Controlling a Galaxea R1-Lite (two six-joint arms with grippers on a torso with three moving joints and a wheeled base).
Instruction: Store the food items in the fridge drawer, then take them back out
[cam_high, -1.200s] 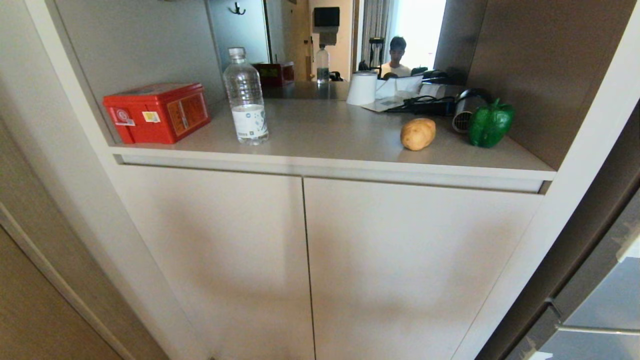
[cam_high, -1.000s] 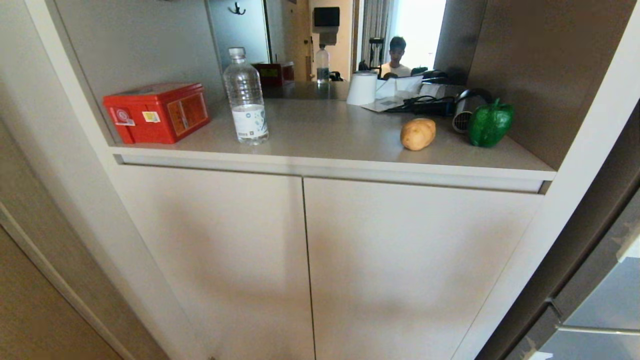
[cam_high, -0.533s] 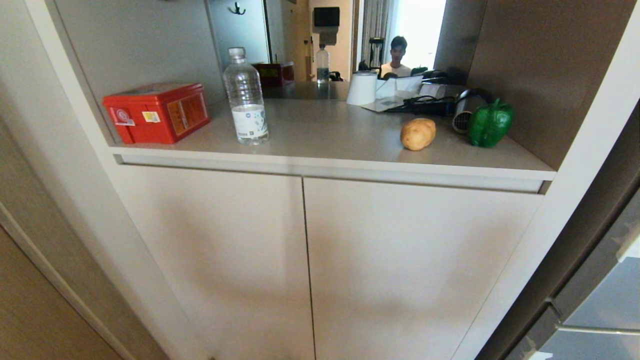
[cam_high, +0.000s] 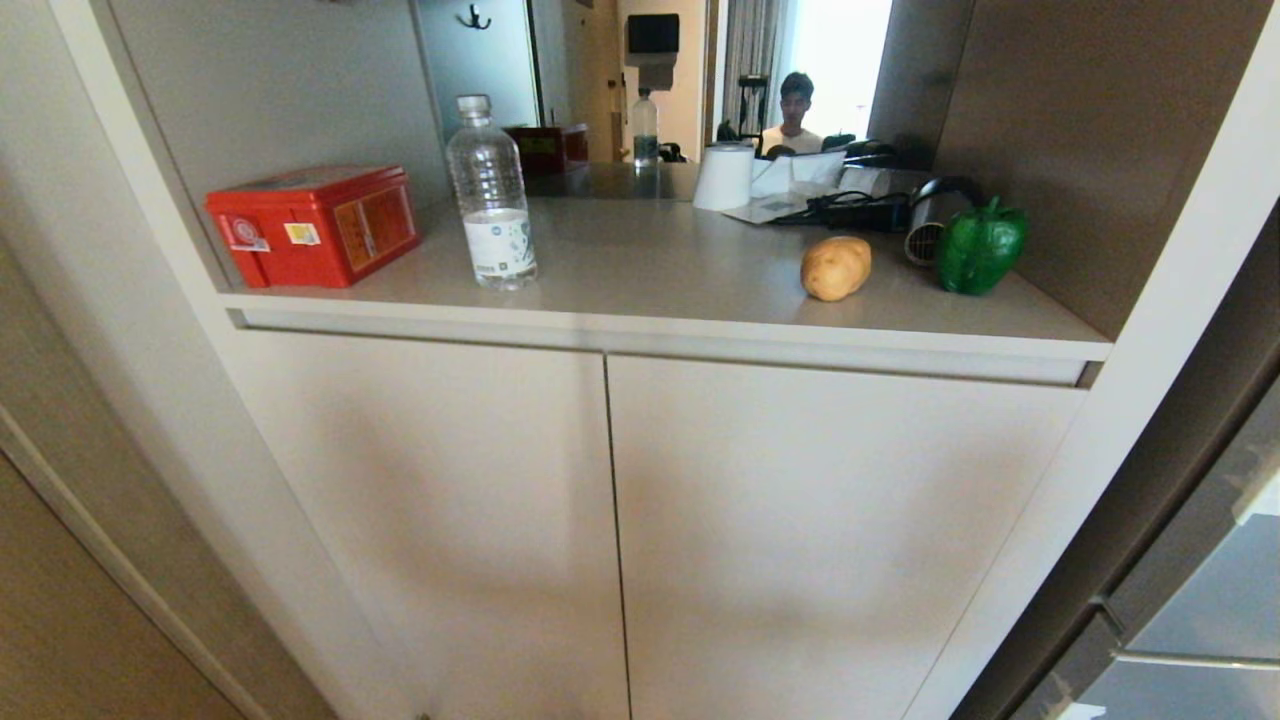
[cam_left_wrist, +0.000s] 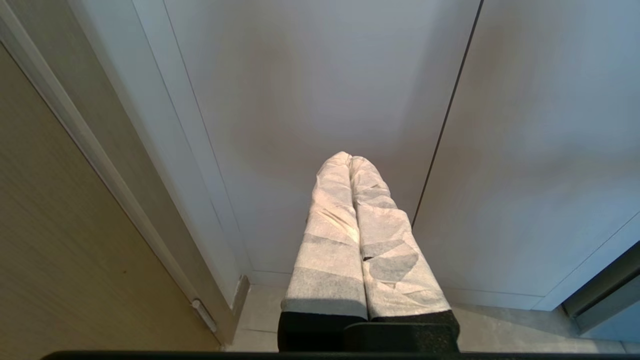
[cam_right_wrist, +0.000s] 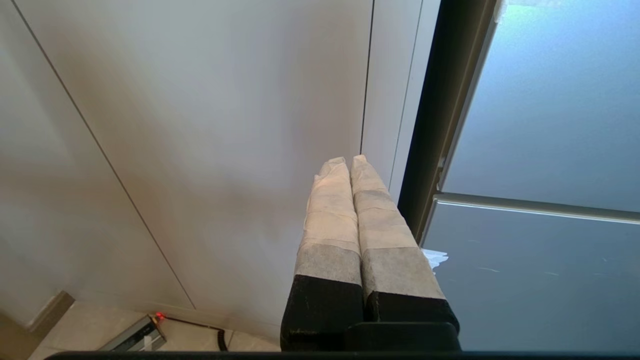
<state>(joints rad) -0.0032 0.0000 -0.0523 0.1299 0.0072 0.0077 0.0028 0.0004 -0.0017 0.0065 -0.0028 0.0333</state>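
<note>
A tan potato (cam_high: 836, 267) lies on the beige counter (cam_high: 650, 265) toward its right side. A glossy green bell pepper (cam_high: 981, 247) stands further right, close to the dark side wall. The fridge drawer is in view. Neither arm shows in the head view. My left gripper (cam_left_wrist: 349, 157) is shut and empty, hanging low in front of the white cabinet doors (cam_left_wrist: 310, 100). My right gripper (cam_right_wrist: 348, 160) is also shut and empty, low beside the cabinet's right edge and the grey fridge front (cam_right_wrist: 545, 150).
A clear water bottle (cam_high: 490, 195) and a red box (cam_high: 315, 225) stand on the counter's left half. A paper roll (cam_high: 724, 176), black cables and a hair dryer (cam_high: 930, 222) sit at the back right. A person (cam_high: 793, 112) shows in the mirror behind. A power strip (cam_right_wrist: 135, 336) lies on the floor.
</note>
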